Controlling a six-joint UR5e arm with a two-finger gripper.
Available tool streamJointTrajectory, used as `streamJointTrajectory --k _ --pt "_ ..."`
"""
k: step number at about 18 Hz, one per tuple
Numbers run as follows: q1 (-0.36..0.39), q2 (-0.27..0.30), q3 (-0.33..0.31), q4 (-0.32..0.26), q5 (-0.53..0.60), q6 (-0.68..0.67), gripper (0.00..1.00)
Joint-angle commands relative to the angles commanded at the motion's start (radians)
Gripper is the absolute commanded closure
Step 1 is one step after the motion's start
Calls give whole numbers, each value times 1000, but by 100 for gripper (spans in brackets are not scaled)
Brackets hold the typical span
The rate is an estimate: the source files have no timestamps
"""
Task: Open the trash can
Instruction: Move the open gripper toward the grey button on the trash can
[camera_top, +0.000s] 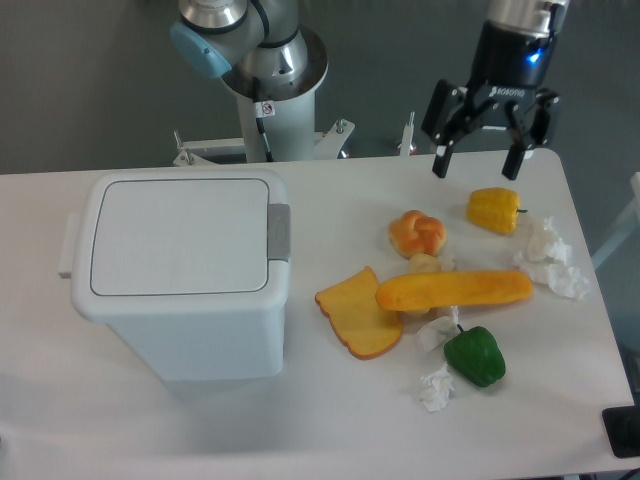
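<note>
well apart from the trash can (180, 270), the hand (477, 165) hangs spread above a yellow pepper (494, 210).

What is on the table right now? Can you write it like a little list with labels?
trash can: white trash can, left side, lid shut, grey button on its right edge
gripper: gripper up in the air at the back right, jaws open, holding nothing
peppers: yellow pepper, green pepper
bread: toast slice, long loaf, round bun
paper: crumpled tissues on the right
</note>
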Motion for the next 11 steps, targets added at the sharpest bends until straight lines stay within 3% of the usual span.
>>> streamJointTrajectory --k 3,11 --pt "0 0 0 0 -58 -69 0" --pt "-49 0 -12 0 -59 -150 0"
